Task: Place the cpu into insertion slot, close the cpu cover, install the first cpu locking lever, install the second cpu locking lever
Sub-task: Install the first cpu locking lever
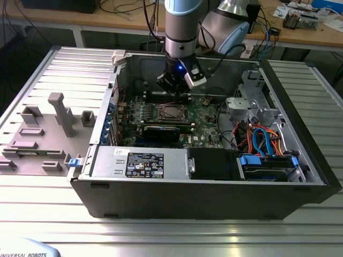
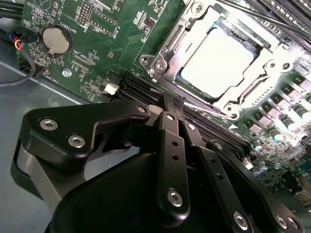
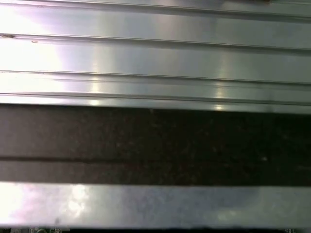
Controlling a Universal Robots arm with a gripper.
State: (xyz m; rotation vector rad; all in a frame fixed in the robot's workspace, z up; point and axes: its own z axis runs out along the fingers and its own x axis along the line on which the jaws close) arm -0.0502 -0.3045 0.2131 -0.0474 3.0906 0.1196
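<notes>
I see my gripper (image 1: 179, 85) hanging over the open case at upper centre of the exterior view, fingers (image 2: 171, 145) pressed together around nothing. The cpu (image 2: 218, 57) sits in the insertion slot (image 1: 170, 112), upper right in the second wrist view, with the cpu cover (image 2: 170, 48) closed around it.

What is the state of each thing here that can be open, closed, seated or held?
cpu: seated in the insertion slot, not held.
cpu cover: closed down around the cpu; its window shows the chip top.
end effector: fingers shut together, holding nothing, above the board beside the socket.
computer case: side panel off, interior exposed.
locking levers: cannot tell whether latched.
</notes>
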